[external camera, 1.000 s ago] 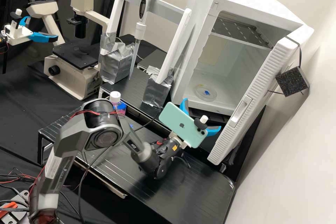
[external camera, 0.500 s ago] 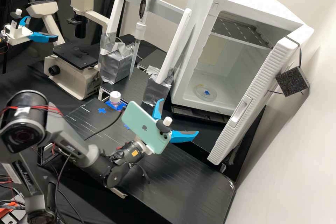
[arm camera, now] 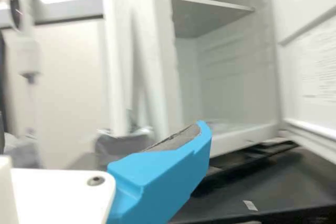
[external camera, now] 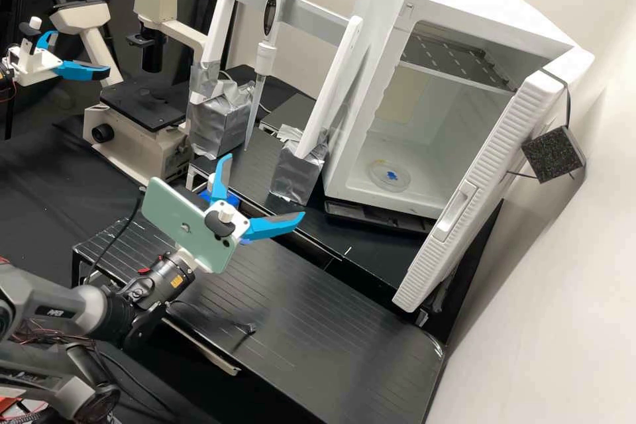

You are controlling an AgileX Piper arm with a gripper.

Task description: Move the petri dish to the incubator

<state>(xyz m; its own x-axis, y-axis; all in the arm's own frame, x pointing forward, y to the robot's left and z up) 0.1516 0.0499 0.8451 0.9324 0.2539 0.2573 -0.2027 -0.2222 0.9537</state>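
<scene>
In the high view, my gripper (external camera: 265, 186) is held above the bench's left part, left of the incubator (external camera: 348, 79) and well apart from it. Its two blue fingers stand wide apart with nothing between them. The clear petri dish (external camera: 380, 175), with a blue mark on it, lies flat on the incubator's floor, near the open front. From the wrist, the gripper (arm camera: 102, 131) shows one blue finger large and near, and beyond it rises the incubator (arm camera: 163, 77) with its inner shelf.
The incubator door (external camera: 464, 205) hangs open on the right. A pipette (external camera: 266, 56) hangs on a white stand (external camera: 331, 96) with foil-wrapped feet. A microscope (external camera: 132, 146) stands at the left, and a bottle partly hidden behind the gripper. Another arm's gripper shows at the far left.
My arm has drawn back to the left in the high view, taking the open, empty gripper away from the incubator's front. The dish and the door have not moved.
</scene>
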